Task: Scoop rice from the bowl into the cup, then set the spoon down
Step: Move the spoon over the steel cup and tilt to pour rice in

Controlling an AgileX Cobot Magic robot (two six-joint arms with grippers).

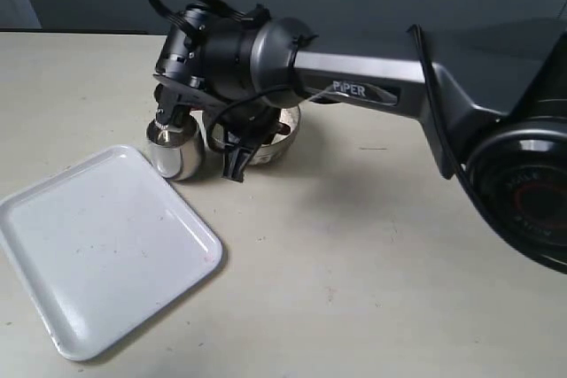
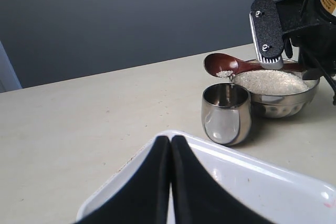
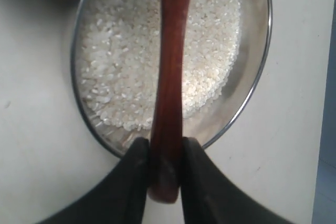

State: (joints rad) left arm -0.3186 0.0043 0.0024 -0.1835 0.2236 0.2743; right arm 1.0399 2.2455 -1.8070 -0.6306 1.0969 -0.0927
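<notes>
The metal bowl [image 3: 251, 98] holds a pale heap of rice [image 3: 121, 61]. Right beside it stands the small steel cup [image 2: 226, 114], also visible in the exterior view as the cup [image 1: 174, 150]. My right gripper [image 3: 165, 156] is shut on the handle end of the dark wooden spoon [image 3: 170, 77], which runs across the bowl [image 2: 278, 103]. The spoon's oval bowl [image 2: 223, 65] hangs tilted just above the cup's mouth with a few grains left in it. My left gripper [image 2: 171, 145] is shut on nothing, well above the white tray. In the exterior view the spoon is hidden.
A white tray [image 1: 102, 250] lies at the front left, its corner close to the cup. The right arm [image 1: 354, 77] stretches across the table from the right and covers most of the bowl [image 1: 282, 135]. A dark wall backs the table's far edge.
</notes>
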